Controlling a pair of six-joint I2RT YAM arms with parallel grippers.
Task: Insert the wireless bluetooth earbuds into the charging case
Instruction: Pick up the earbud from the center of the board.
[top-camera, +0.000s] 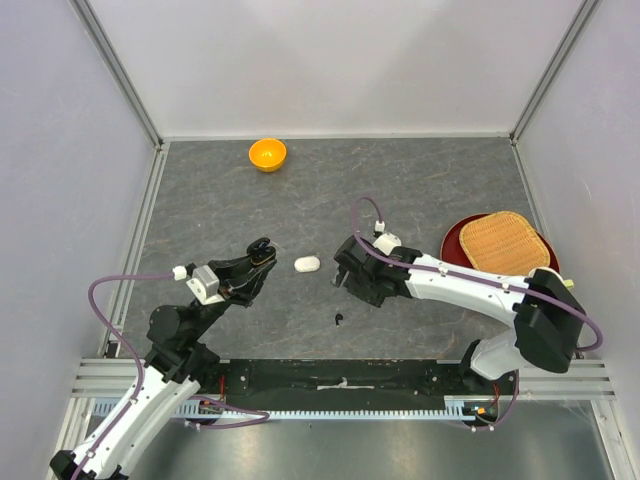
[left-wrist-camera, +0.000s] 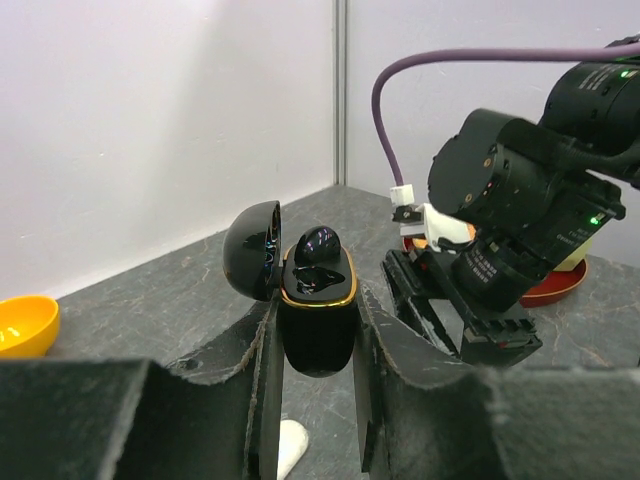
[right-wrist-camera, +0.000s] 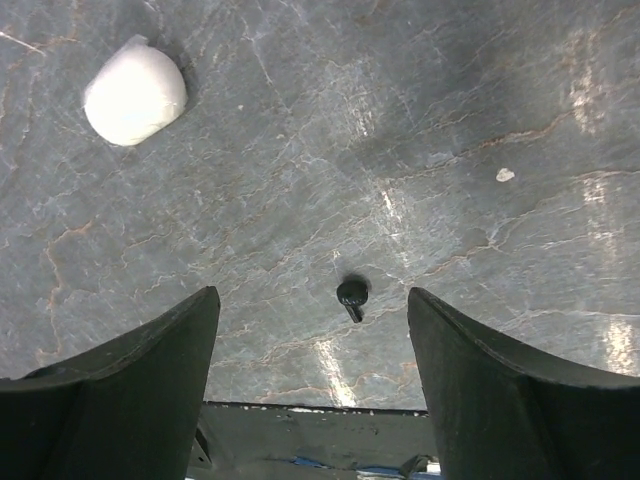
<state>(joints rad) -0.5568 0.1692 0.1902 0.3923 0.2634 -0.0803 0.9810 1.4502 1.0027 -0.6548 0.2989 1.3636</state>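
Note:
My left gripper (top-camera: 262, 252) (left-wrist-camera: 316, 298) is shut on the glossy black charging case (left-wrist-camera: 317, 325), held above the table with its lid (left-wrist-camera: 252, 250) swung open to the left. One black earbud (left-wrist-camera: 318, 243) sits in the case; the socket (left-wrist-camera: 320, 278) beside it is bare. A second black earbud (top-camera: 339, 319) (right-wrist-camera: 351, 295) with a short stem lies loose on the table. My right gripper (top-camera: 343, 272) (right-wrist-camera: 311, 292) hangs open above it, fingers apart and holding nothing. In the right wrist view that earbud shows between the fingers, nearer the right one.
A white roundish lump (top-camera: 307, 264) (right-wrist-camera: 135, 92) lies on the table between the two grippers. An orange bowl (top-camera: 267, 154) (left-wrist-camera: 22, 325) stands at the back. A red plate (top-camera: 455, 245) carrying a woven mat (top-camera: 505, 240) is at the right.

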